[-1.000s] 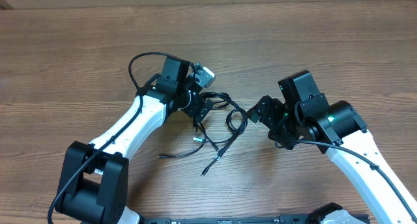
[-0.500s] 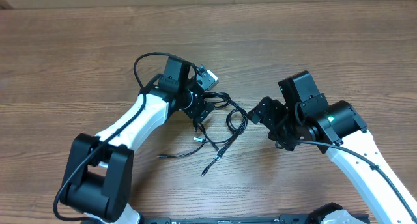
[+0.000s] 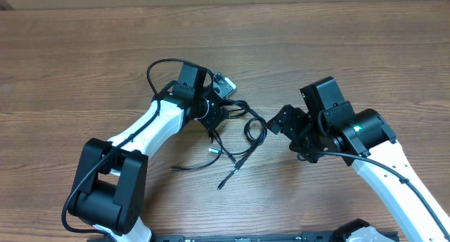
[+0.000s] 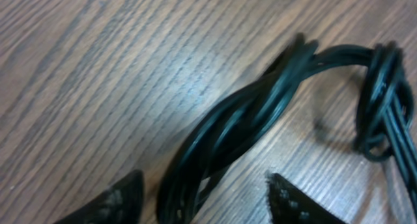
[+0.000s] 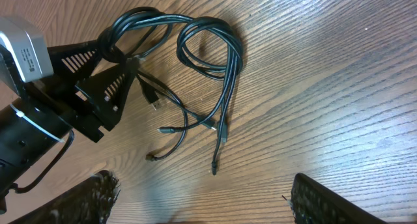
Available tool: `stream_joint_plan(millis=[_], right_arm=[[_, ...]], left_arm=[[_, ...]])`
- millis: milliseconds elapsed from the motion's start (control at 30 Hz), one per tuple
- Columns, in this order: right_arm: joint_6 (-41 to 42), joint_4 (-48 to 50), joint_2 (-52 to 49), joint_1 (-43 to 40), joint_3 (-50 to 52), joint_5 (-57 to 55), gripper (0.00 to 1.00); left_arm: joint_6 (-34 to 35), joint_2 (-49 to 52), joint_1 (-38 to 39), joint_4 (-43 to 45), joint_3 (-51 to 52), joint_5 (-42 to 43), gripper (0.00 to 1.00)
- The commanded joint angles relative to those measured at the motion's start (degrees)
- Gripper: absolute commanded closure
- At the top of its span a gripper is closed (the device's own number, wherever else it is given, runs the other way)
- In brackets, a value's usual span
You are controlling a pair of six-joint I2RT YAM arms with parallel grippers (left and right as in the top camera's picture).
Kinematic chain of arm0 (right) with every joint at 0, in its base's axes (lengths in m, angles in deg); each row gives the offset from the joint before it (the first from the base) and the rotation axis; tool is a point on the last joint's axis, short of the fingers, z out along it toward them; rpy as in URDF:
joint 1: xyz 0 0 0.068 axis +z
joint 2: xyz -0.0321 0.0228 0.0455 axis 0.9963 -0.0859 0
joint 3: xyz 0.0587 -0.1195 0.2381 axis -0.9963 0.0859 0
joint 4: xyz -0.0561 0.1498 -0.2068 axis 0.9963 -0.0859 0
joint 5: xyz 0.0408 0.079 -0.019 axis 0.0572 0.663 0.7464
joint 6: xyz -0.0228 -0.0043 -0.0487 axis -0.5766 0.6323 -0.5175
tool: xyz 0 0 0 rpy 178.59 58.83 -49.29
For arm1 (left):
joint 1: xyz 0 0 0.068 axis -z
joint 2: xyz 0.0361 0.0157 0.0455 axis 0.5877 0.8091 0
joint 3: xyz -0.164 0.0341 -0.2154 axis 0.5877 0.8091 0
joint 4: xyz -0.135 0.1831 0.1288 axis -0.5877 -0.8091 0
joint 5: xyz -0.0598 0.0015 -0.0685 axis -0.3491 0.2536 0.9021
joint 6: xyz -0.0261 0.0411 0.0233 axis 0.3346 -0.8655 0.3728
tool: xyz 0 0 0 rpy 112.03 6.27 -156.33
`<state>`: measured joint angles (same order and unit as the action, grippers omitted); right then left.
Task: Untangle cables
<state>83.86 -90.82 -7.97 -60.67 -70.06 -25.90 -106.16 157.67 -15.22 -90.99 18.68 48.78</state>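
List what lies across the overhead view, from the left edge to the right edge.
left arm's base → silver wrist camera → cable loop → right arm's green light

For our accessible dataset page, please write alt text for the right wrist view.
A tangle of thin black cables lies in loops on a wooden table, several plug ends trailing toward the camera. The left hand straddles one end of the tangle; the right hand, fingertips wide apart, frames the bottom edge.

Robotics lab: wood-grain table (image 3: 337, 52), white left arm (image 3: 140, 133) and right arm (image 3: 394, 175).
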Motion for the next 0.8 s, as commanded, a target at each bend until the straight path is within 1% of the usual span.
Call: stream_joint_plan(millis=[0, 133, 200, 233, 267, 333, 500, 600, 667, 700, 767], right_arm=[[-0.4, 0.1, 0.2, 0.0, -0.3, -0.6, 0.16], [-0.5, 0.0, 0.2, 0.0, -0.3, -0.6, 0.16], [-0.5, -0.2, 0.2, 0.0, -0.3, -0.6, 0.16], [-0.5, -0.3, 0.2, 0.0, -0.3, -0.6, 0.16], [-0.5, -0.4, 0.2, 0.0, -0.3, -0.6, 0.16], [-0.5, -0.7, 0.2, 0.0, -0.3, -0.6, 0.16], [-0.4, -1.6, 0.2, 0.0, -0.3, -0.6, 0.17], [0.8, -2.4, 0.2, 0.0, -0.3, -0.6, 0.16], [3.7, -2.7, 0.2, 0.0, -0.3, -0.2, 0.16], [7.0, -2.6, 0.2, 0.0, -0.3, 0.9, 0.16], [10.6, -2.4, 0.2, 0.0, -0.3, 1.8, 0.16]], left_arm=[[-0.6, 0.8, -0.2, 0.2, -0.5, 3.8, 0.52], [-0.6, 0.8, -0.2, -0.2, -0.5, 5.6, 0.68], [-0.6, 0.8, -0.2, -0.7, -0.5, 5.8, 0.80], [-0.6, 0.8, -0.2, -1.0, -0.5, 6.0, 0.89], [-0.6, 0.8, -0.2, -1.3, -0.5, 6.1, 0.96], [-0.3, 0.8, -0.2, -1.8, -0.5, 6.9, 0.96], [3.8, 0.4, -0.2, -3.0, -0.6, 7.2, 0.96], [3.7, -0.6, -0.2, -4.1, -0.6, 11.2, 0.96], [3.7, -2.2, -0.2, -4.5, -0.6, 14.5, 0.96], [3.7, -4.0, -0.2, -4.5, -0.6, 16.7, 0.96], [3.7, -6.5, -0.2, -4.5, -0.6, 18.1, 0.96]])
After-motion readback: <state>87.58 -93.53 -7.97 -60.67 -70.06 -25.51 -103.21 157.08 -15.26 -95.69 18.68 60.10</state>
